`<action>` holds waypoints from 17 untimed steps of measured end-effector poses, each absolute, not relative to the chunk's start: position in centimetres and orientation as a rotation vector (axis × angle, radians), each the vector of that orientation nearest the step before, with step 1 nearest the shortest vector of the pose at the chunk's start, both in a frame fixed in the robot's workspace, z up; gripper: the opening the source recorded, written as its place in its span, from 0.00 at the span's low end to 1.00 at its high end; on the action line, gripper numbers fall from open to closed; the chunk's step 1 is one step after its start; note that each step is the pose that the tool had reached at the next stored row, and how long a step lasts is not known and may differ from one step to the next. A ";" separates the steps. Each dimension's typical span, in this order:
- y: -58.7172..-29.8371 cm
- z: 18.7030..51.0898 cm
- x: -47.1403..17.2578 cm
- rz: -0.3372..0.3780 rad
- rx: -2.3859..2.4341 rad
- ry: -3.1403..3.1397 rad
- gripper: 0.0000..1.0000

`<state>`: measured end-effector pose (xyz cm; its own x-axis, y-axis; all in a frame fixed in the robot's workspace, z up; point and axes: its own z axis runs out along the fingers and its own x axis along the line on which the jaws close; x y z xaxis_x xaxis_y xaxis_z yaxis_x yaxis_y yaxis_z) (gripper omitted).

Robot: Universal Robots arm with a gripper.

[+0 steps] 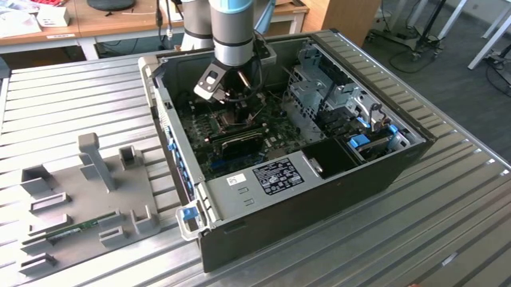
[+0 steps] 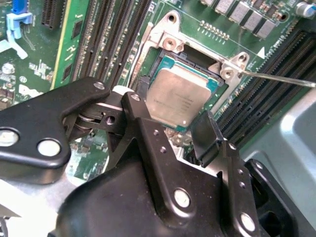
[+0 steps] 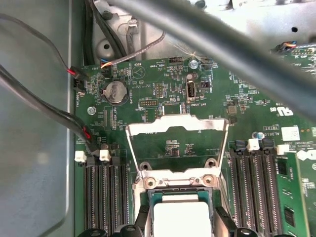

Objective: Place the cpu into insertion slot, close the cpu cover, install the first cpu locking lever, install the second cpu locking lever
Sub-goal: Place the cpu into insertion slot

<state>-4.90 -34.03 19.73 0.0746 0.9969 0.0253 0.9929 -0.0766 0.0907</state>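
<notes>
Well, in the second wrist view the gripper [image 2: 174, 104] has its two black fingers [image 2: 206, 129] closed on the sides of the cpu [image 2: 180, 91]. It holds the chip flat by its edges, I think so it can go straight down and sit right. The cpu is right over the insertion slot [image 2: 169, 43]. I cannot tell if it is all the way in. A thin metal lever [image 2: 276, 78] sticks out to the side, out of the way.

In the first wrist view the cpu cover [image 3: 148, 129] is flipped open, so the slot is free. Long black memory slots [image 3: 103, 197] sit on both sides.

In the exterior view the arm reaches into an open computer case [image 1: 319, 197]. The case lies on a table [image 1: 447, 227] of grey metal strips. A grey tray [image 1: 80, 203] with a green memory stick [image 1: 80, 228] lies on the exterior view's left. Wooden desks [image 1: 119, 24] stand behind.
</notes>
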 end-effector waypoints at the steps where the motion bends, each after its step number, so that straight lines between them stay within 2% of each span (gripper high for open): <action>1: -34.0 19.9 -4.9 0.124 2.266 2.100 0.62; 11: -34.0 21.2 -4.9 0.124 2.266 2.100 0.62; 17: -34.0 21.2 -4.9 0.097 2.279 2.112 0.62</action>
<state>-4.88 -34.04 21.17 0.0752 0.9969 0.0232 0.9948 -0.0766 0.0666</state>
